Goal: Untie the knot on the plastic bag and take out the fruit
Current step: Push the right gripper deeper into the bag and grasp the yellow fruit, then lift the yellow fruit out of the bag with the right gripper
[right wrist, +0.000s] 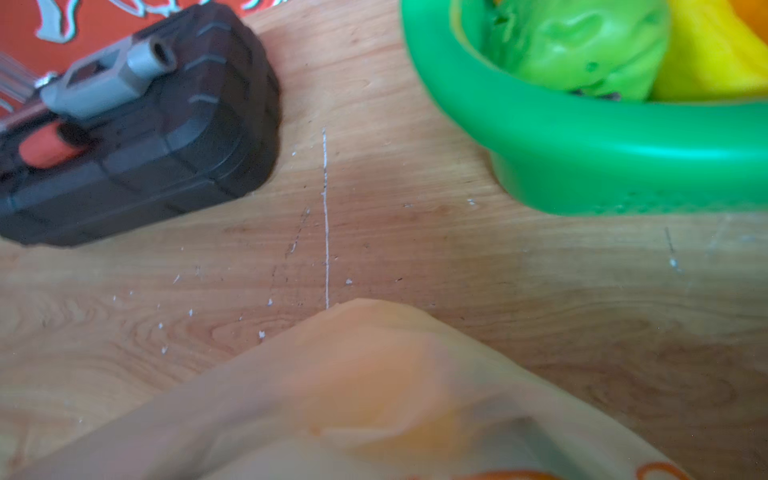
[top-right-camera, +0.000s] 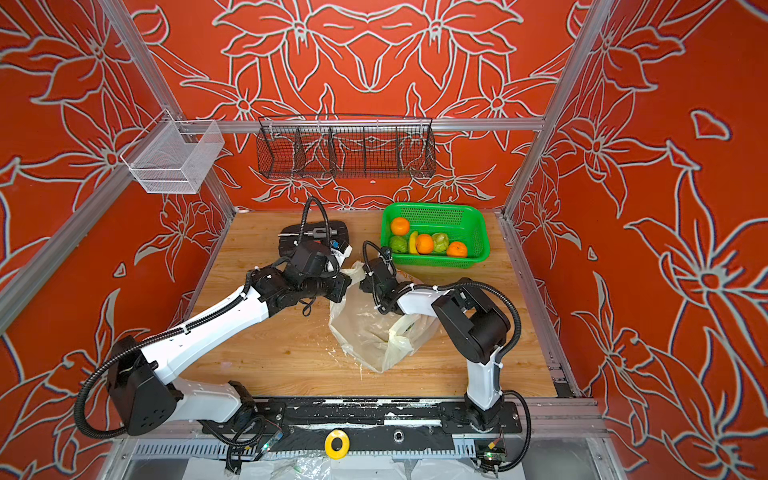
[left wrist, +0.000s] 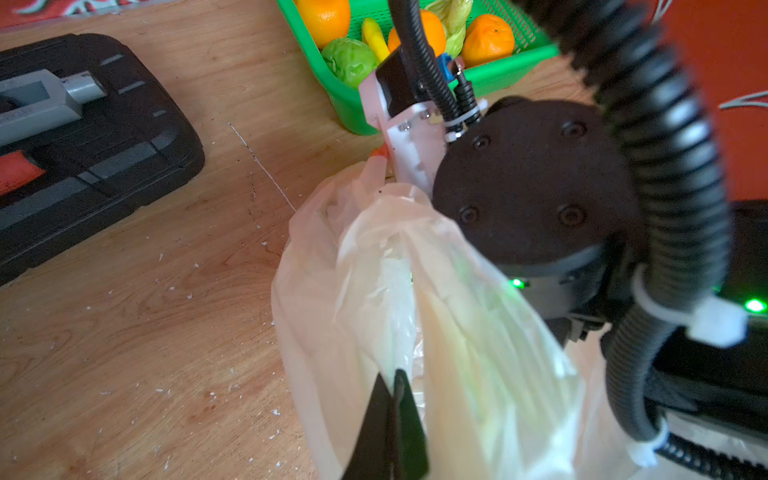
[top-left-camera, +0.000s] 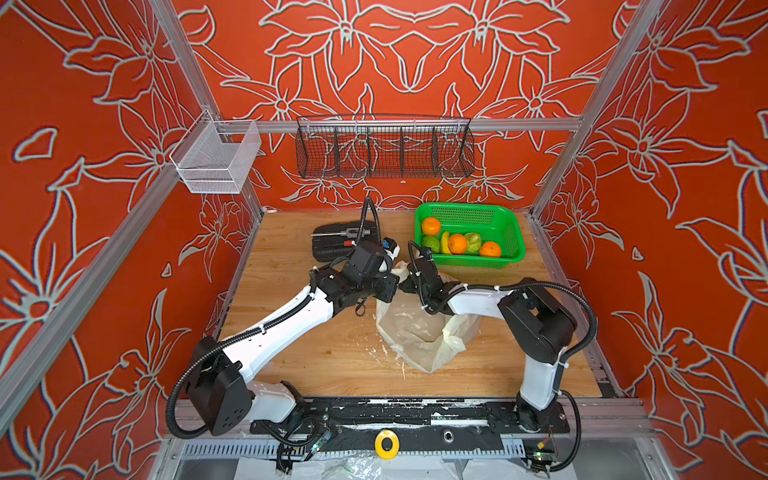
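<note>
Wooden table (top-left-camera: 311, 353), fruit (top-left-camera: 457, 244) in basket (top-left-camera: 509, 232); emptying underway. Left gripper (left wrist: 392, 395) clamped on bag (top-left-camera: 415, 332); right gripper's (left wrist: 397, 156) opening indiscernible. Next: search bag's interior.

On the table (top-left-camera: 332, 357) the bag (top-left-camera: 415, 332) lies right of centre, the basket (top-left-camera: 469, 216) with fruit (top-left-camera: 457, 244) in it behind it at the back right corner, the tool case (top-left-camera: 332, 249) left of the basket by the back edge.
</note>
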{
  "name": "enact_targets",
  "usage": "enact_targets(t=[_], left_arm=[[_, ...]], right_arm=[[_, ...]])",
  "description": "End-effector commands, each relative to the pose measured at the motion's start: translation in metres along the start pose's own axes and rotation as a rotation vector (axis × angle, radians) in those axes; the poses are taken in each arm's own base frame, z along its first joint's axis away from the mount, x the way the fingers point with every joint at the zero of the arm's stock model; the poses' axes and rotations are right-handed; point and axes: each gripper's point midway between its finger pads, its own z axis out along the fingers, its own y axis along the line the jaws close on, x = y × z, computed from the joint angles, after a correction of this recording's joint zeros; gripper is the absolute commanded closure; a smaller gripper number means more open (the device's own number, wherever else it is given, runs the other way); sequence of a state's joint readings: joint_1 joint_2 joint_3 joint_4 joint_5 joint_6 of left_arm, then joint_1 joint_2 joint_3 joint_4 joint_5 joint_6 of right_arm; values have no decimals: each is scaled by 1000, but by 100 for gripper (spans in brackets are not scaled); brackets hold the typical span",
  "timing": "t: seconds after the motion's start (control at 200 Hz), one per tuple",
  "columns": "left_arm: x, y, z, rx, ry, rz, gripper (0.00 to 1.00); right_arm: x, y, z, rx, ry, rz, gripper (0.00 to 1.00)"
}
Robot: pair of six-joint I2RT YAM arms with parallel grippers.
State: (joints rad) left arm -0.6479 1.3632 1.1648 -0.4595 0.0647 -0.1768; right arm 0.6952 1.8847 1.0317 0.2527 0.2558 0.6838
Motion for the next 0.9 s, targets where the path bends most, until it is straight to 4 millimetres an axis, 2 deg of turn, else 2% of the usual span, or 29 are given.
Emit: enact_targets(t=[0.0, 0.11, 0.47, 0.896], left_arm=[[-10, -1, -3, 2, -17, 1, 100], [-9, 0, -2, 0, -11, 2, 100], [-9, 2, -2, -13, -6, 3, 100], [-10, 9, -3, -56, -8, 2, 100]], right_arm=[[6, 0, -1, -18, 43, 1, 38], [1, 4, -9, -48, 40, 12, 42], [-12, 16, -47, -129, 60, 26, 44], [6, 12, -98, -213, 110, -11, 46]])
